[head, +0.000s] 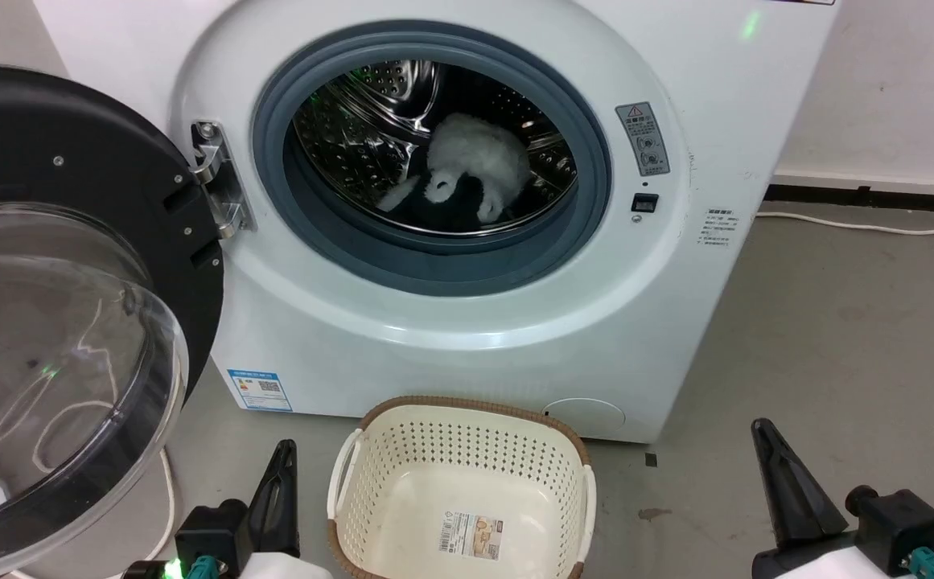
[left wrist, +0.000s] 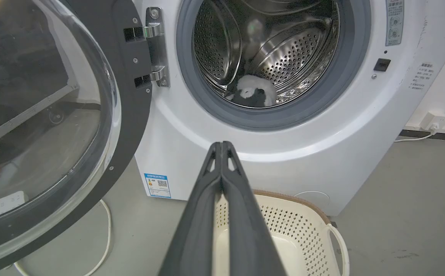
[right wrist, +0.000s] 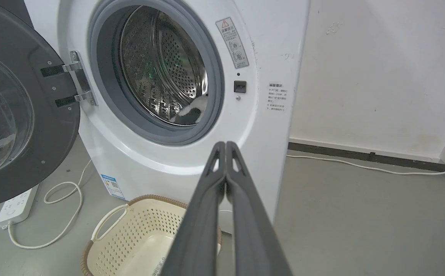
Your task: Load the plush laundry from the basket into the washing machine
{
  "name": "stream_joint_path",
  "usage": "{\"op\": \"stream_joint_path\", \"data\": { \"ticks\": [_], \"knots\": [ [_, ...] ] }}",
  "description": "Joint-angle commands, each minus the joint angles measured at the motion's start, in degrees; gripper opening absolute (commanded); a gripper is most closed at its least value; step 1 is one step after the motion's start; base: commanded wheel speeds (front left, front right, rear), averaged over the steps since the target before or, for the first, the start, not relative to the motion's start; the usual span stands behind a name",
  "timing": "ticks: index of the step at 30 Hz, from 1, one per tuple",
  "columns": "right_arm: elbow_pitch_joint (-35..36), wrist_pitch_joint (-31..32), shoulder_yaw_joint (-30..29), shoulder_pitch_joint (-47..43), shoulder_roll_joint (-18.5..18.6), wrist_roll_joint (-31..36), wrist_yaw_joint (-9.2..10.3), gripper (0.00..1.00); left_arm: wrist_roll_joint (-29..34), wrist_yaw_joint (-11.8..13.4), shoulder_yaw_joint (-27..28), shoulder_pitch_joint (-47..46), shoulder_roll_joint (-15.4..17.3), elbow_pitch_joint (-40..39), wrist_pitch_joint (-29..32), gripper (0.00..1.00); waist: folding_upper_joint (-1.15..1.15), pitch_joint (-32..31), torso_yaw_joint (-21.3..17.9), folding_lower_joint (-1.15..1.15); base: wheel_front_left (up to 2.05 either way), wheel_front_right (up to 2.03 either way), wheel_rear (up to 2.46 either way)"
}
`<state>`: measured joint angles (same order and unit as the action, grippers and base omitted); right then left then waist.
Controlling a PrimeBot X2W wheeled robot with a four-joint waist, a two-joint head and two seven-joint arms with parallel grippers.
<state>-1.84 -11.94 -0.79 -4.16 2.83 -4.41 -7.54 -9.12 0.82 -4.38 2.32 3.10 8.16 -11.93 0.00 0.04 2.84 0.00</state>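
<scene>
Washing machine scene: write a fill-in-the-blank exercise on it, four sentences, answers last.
The panda soft toy lies inside the washing machine's ____.
The cream basket holds nothing but a ____ on its floor.
The washer's domed door stands ____.
The left gripper and the right gripper both have their fingers ____.
Missing words: drum, label, open, shut.

Head above; wrists lower — shared washer (head: 450,338)
</scene>
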Motion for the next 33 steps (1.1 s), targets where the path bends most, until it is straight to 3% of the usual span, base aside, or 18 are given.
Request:
{"op": "stream_joint_path", "data": {
  "ticks": [1, 33],
  "knots": [
    [0.27, 0.39, 0.09, 0.79, 0.01, 0.45, 0.01, 0.00, 0.81, -0.17, 0.33, -0.46, 0.05, -0.56, 0.43, 0.00, 0.00, 0.00, -0.05, 0.00, 0.00, 0.00, 0.00],
    [0.78, 4.15, 0.32, 1.89, 0.02, 1.74, 0.03, 0.00, 3.52, -0.38, 1.65, -1.07, -0.04, -3.04, 4.18, 0.00, 0.00, -0.01, -0.96, 0.00, 0.00, 0.00, 0.00]
  ]
}}
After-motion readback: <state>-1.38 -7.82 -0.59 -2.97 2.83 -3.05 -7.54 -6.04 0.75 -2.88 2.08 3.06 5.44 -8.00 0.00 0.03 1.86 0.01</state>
